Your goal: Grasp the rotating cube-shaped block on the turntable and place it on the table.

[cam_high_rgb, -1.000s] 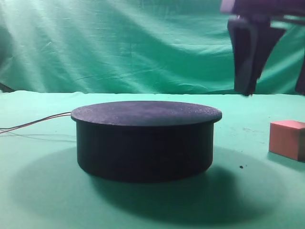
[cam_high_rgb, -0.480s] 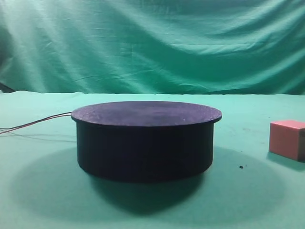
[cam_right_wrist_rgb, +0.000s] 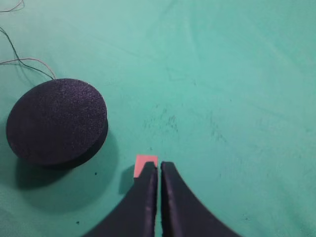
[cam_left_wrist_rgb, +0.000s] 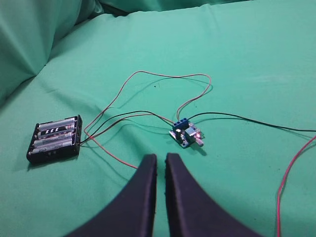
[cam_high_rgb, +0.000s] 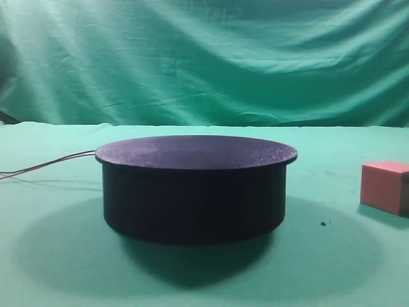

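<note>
The pinkish-salmon cube-shaped block (cam_high_rgb: 385,187) rests on the green table (cam_high_rgb: 57,268), to the right of the black turntable (cam_high_rgb: 195,185), whose top is bare. In the right wrist view the block (cam_right_wrist_rgb: 144,162) lies on the cloth far below, partly hidden behind my left fingertip, with the turntable (cam_right_wrist_rgb: 57,120) to its left. My right gripper (cam_right_wrist_rgb: 159,166) is shut and empty, high above the table. My left gripper (cam_left_wrist_rgb: 159,159) is shut and empty over another part of the cloth. Neither gripper shows in the exterior high view.
Thin wires (cam_high_rgb: 48,165) trail left from the turntable. The left wrist view shows a black battery holder (cam_left_wrist_rgb: 54,139), a small blue circuit board (cam_left_wrist_rgb: 185,134) and looping red and black wires (cam_left_wrist_rgb: 163,79) on the green cloth. A wrinkled green backdrop (cam_high_rgb: 204,57) stands behind.
One second ago my right gripper hung at the upper right of the exterior high view above the block; it has since risen out of that view. The block and turntable stay put.
</note>
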Tool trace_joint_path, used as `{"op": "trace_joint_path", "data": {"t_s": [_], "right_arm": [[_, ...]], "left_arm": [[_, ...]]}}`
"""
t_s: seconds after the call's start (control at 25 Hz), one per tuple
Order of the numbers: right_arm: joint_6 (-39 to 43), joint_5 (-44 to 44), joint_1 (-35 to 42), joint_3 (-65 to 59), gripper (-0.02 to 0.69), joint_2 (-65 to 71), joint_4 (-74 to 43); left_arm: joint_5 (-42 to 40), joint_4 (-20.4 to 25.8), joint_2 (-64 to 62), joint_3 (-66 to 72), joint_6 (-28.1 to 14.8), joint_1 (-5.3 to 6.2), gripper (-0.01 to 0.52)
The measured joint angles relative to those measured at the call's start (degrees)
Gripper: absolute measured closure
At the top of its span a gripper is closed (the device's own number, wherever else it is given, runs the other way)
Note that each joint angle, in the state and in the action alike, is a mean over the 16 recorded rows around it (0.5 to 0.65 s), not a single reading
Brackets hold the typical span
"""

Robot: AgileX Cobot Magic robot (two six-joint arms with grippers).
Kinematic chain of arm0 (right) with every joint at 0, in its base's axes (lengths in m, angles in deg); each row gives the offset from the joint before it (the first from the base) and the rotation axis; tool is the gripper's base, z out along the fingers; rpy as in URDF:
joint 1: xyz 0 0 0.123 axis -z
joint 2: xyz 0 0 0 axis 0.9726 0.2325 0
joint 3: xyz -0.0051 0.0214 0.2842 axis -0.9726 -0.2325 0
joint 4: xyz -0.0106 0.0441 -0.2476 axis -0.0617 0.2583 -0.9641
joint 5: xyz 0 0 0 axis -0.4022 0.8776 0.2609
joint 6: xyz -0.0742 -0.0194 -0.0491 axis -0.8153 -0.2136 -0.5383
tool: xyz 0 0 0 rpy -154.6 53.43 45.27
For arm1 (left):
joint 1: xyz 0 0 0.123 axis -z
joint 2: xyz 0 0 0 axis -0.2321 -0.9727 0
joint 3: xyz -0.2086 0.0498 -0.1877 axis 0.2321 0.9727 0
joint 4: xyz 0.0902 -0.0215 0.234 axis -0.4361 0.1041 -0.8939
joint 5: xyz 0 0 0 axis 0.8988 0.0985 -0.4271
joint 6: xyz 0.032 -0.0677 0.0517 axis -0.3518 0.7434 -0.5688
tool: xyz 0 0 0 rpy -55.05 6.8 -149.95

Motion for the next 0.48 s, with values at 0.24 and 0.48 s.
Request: {"op": "trace_joint_path", "data": {"t_s": [0.24,0.48], "right_arm": [[-4.7,10.6,7.3,-8.5,0.665,-6.6,0.1],[-5.7,21.8,15.5,-21.3,0.665,-16.3,0.7]], "left_arm": [[0.0,0.0,0.0,0.0,0.0,0.00,0.514],[0.0,0.0,0.0,0.0,0.0,0.00,0.514]]}}
